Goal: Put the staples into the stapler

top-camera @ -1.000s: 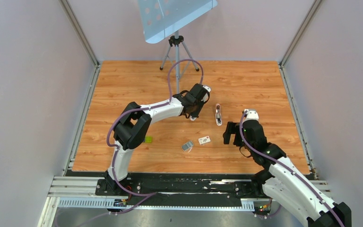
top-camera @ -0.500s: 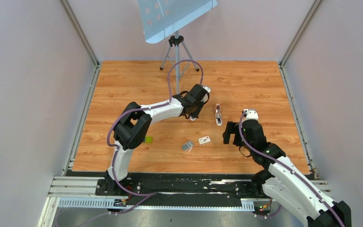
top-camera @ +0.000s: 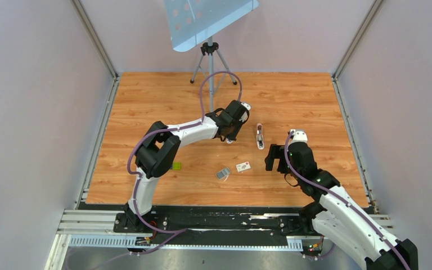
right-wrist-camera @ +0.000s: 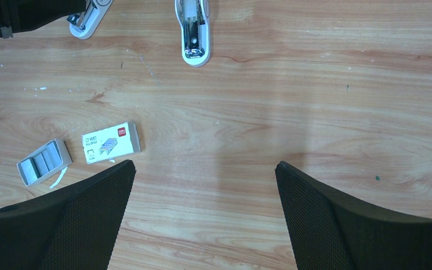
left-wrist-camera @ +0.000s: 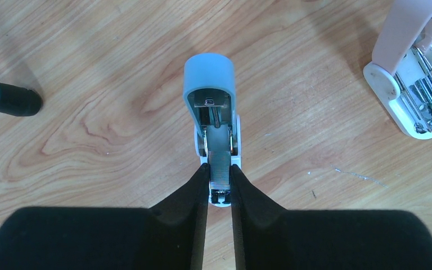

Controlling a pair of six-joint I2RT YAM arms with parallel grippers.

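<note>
Two staplers mid tabletop (top-camera: 146,95): left gripper (left-wrist-camera: 219,175) sets staple strip in open channel of pale blue plastic stapler (left-wrist-camera: 209,70); pale pink mini stapler (top-camera: 260,136) loose beside it, toward right edge. Right gripper (right-wrist-camera: 205,166) wide open, empty. Risk: narrow pinch slips, staples tilt

Bright even light, soft shadows, sharp.

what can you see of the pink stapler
The pink stapler is small, of pale pink plastic with a white base and a shiny metal staple channel. It lies open on the wooden table, its pink top hinged away from the base so the channel is bared. It sits right of the blue stapler, apart from it. Only the table touches it. Whether staples are in the channel cannot be told.
</note>
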